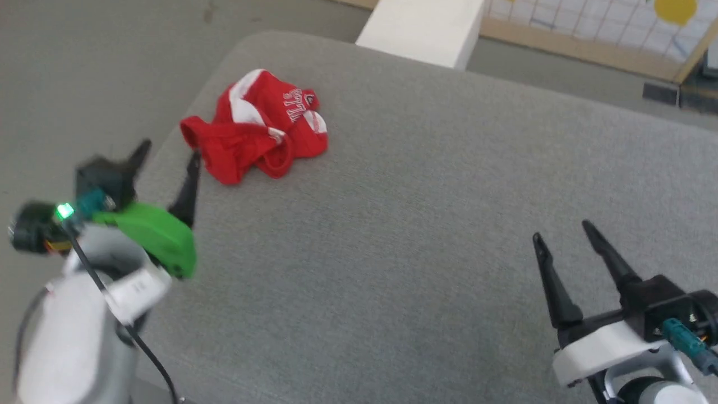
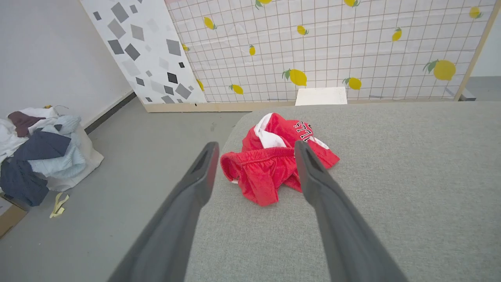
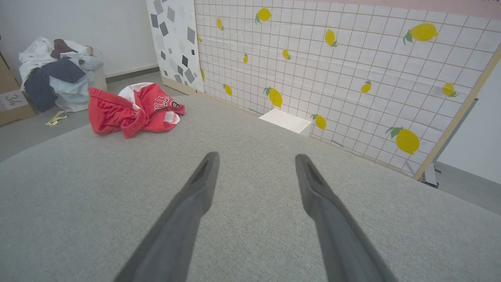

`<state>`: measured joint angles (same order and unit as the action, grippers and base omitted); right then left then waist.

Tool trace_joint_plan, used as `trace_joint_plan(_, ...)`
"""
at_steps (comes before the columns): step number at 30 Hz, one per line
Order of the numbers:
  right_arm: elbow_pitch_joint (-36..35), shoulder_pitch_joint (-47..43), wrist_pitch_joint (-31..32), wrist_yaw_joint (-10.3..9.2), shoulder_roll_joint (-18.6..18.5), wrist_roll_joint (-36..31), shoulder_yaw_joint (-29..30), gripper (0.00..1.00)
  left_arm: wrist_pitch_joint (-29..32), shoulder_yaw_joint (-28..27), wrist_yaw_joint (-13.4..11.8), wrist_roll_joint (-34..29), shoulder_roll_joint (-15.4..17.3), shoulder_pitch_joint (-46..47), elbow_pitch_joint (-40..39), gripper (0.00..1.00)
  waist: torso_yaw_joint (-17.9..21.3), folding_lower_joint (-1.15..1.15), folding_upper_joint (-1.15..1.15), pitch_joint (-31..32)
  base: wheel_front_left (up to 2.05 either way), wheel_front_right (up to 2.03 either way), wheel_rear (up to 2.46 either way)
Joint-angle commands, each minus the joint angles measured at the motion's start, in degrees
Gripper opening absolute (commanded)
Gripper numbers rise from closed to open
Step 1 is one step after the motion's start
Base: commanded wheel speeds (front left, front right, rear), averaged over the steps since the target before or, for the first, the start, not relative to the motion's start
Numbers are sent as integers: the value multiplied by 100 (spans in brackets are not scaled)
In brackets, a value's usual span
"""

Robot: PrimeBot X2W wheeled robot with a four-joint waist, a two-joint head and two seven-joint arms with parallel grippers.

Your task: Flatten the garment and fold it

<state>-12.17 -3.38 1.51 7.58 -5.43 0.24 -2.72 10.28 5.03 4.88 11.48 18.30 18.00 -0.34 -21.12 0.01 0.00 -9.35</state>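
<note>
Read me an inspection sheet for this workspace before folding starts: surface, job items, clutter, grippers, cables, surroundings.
Surface: grey fabric tabletop, smooth.
Job's things: red shorts crumpled near the tabletop's far left corner, not flattened.
Clutter: nothing seen on the tabletop; clothes pile and cardboard box on the floor.
Grippers: left gripper jaws open, empty, close to the shorts; right gripper jaws open, empty, far from them.
Cables: black cable along the left forearm.
Surroundings: lemon-print panel, speckled panel, white block beyond the tabletop.
</note>
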Motion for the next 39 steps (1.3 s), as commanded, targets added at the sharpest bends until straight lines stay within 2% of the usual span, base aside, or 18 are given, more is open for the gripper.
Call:
trace_joint_plan(1,-97,135,11,-9,-42,-53,15,100,225,-44,80,218,148,357,129,100,476,-1,0,-643,0,0,0)
trace_joint_plan(6,-276,352,-14,-9,-93,-85,65,100,1208,-238,209,979,627,1422,836,100,807,-1,0,-1125,0,0,0)
trace_joint_plan(11,-431,558,-47,-9,-118,-107,92,100,2285,105,255,1722,1322,2348,1545,100,1095,-1,0,-1544,0,0,0)
trace_joint_plan(15,-501,663,-97,-9,-119,-114,129,100,2714,500,258,2374,1768,2901,1896,100,1255,-1,0,-1810,0,0,0)
trace_joint_plan(22,-556,787,-178,-9,-89,-157,127,100,3204,697,259,3023,2055,3487,2696,100,1456,-1,0,-2174,0,0,0)
trace_joint_plan(28,-564,811,-246,-9,-48,-204,137,100,3466,796,237,3062,2151,3646,3273,100,1568,-1,0,-2359,0,0,0)
trace_joint_plan(33,-529,797,-300,-9,-19,-228,151,100,3429,887,239,3000,2170,3654,3571,100,1612,-1,0,-2400,0,0,0)
trace_joint_plan(35,-506,785,-318,-9,-9,-236,164,100,3446,924,241,3014,2149,3654,3656,0,1607,-1,0,-2387,0,0,0)
trace_joint_plan(39,-449,772,-318,-9,5,-264,166,100,3394,986,246,3035,2108,3693,3749,0,1567,-1,0,-2317,0,0,0)
